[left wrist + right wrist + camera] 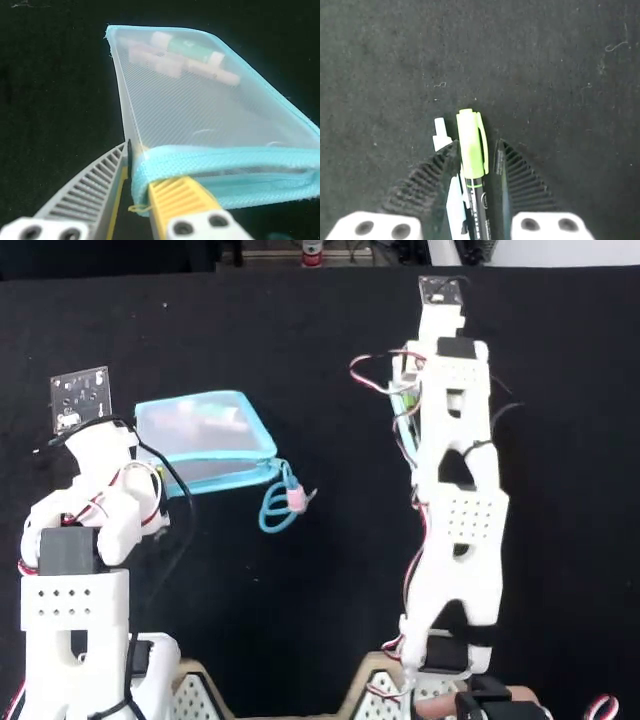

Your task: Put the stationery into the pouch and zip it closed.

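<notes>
Pouch [200,100] in left gripper [136,167]; pen [472,142] between right gripper's open fingers, not yet gripped

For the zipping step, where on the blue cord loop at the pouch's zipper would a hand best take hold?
Grip the blue cord loop beside its pink bead, coming straight down from above. It lies flat on the black table, sticking out clear of the translucent blue-edged pouch, leaving room to straddle the cord. The left hand clamps the pouch's corner, likely anchoring the pull.
</notes>
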Tool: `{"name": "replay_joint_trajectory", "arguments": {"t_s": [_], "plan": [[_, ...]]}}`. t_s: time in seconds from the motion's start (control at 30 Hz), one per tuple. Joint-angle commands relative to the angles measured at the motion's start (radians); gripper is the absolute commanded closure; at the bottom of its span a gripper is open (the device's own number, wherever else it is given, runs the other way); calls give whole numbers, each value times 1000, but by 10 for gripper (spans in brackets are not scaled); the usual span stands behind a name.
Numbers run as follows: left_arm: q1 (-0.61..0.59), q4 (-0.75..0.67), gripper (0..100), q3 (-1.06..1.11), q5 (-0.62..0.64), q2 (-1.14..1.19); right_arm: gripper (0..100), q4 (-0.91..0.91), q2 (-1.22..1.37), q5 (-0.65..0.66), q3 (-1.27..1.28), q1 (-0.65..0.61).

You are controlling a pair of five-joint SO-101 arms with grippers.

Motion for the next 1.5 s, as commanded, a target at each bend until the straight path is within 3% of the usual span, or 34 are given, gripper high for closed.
{"name": "replay_joint_trajectory", "arguments": {"t_s": [0.0,0.2,0.43,0.53,0.63,0.9,1.23,1.47], "plan": [[2,5,971,-18,-5,-8,884,91,53,11,-231,-21],[2,5,971,-18,-5,-8,884,110,200,12,-377,-18],[2,5,971,-18,-5,-8,884,121,335,143,-493,-15],[2,5,971,-18,-5,-8,902,206,346,180,-544,0],[2,5,971,-18,-5,-8,990,316,348,207,-633,20],[2,5,971,-18,-5,-8,988,535,344,207,-832,43],[2,5,971,-18,-5,-8,988,571,274,198,-791,48],[2,5,971,-18,-5,-8,988,569,-22,141,-381,29]]}}
